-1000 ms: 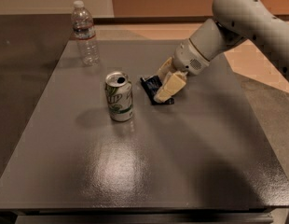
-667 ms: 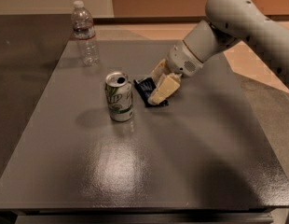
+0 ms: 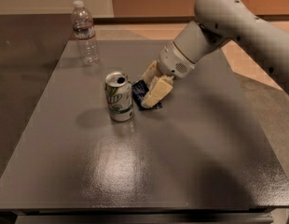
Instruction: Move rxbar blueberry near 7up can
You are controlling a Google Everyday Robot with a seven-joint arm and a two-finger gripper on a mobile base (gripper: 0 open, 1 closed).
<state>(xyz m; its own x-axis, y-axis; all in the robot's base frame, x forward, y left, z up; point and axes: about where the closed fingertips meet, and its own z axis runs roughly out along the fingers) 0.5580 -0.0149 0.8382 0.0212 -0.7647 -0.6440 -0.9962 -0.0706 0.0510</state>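
Note:
The 7up can (image 3: 119, 97), white and green with a silver top, stands upright left of the table's middle. The rxbar blueberry (image 3: 139, 88), a dark navy flat bar, lies low at the table right beside the can's right side, partly hidden by the fingers. My gripper (image 3: 146, 93) reaches in from the upper right on the white arm (image 3: 219, 27). Its cream fingers (image 3: 156, 91) are letting go of the bar.
A clear plastic water bottle (image 3: 85, 31) stands at the table's far left corner. The grey table (image 3: 149, 171) ends in a front edge at the bottom of the view and a right edge near the arm. Floor lies beyond both sides.
My gripper has moved left and slightly toward the front with the bar in it, bringing the bar close to the can's right side. The can and bottle have not moved.

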